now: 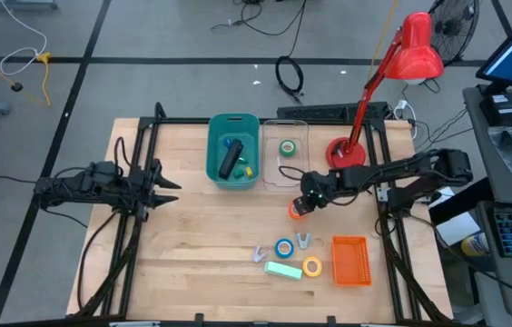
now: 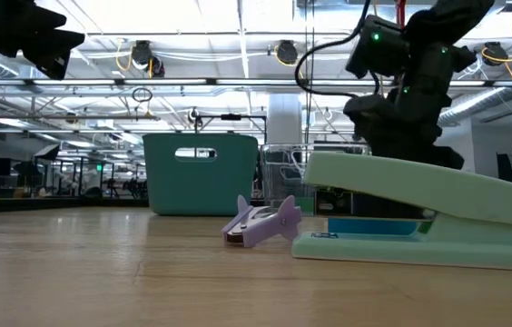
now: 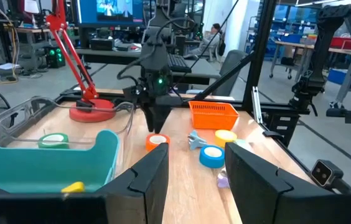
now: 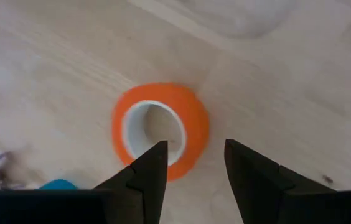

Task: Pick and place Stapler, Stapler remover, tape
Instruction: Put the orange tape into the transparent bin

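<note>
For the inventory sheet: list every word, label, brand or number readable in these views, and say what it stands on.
No text can be read in any view.
Monitor: a picture on screen, any lettering too small to read.
Mint green stapler: a teal band on its side, no legible print.
Orange tape roll, teal bin: no label visible.

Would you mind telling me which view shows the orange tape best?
The right wrist view: the orange tape sits near its middle, seen from above with the right tool open over it. The high view and left wrist view show it small; the low view hides it.
</note>
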Available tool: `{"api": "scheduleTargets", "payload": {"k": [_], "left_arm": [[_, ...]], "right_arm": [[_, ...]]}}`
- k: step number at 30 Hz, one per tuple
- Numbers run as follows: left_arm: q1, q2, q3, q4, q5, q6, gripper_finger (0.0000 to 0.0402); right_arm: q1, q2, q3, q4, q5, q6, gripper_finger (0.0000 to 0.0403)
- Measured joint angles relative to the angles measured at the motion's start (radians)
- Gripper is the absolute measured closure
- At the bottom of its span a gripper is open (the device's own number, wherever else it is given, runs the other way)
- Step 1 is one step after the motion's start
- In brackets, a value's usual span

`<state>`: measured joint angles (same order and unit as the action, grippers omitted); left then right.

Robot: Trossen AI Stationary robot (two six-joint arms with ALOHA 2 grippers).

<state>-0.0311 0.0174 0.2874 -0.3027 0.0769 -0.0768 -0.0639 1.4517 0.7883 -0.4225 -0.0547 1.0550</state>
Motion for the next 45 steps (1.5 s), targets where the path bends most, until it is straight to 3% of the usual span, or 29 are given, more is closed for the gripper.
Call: {"api": "scheduleTargets", "payload": {"k": [11,20,24,29,32,39,45], "left_arm": [[0.0,0.0,0.0,0.015,-0.001,0.021,0.0245],[0.0,0.0,0.0,0.015,0.001,0.012,0.0245],[0.0,0.0,0.0,0.015,0.001,0.015,0.0245],[0.0,0.0,0.0,0.015,0.001,0.015,0.0245],[0.0,0.0,0.0,0.015,0.002,0.014,0.0245],[0.0,0.0,0.0,0.016,0.002,0.011,0.0245],[0.0,0.0,0.0,0.02,0.001,0.012,0.0245]], "right_arm": [[-0.001,0.052,-0.002,0.06,-0.01,0.003,0.0252],[0.001,0.077,-0.001,-0.008,-0.011,0.016,0.0259],[0.0,0.06,-0.003,-0.034,0.031,0.002,0.029],[-0.002,0.058,-0.002,-0.033,0.032,-0.027,0.0366],[-0.002,0.055,-0.002,-0.035,0.031,-0.045,0.0372],[-0.002,-0.043,-0.003,-0.121,0.031,-0.04,0.0372],[0.011,-0.151,-0.002,-0.01,-0.003,-0.046,0.0372]]}}
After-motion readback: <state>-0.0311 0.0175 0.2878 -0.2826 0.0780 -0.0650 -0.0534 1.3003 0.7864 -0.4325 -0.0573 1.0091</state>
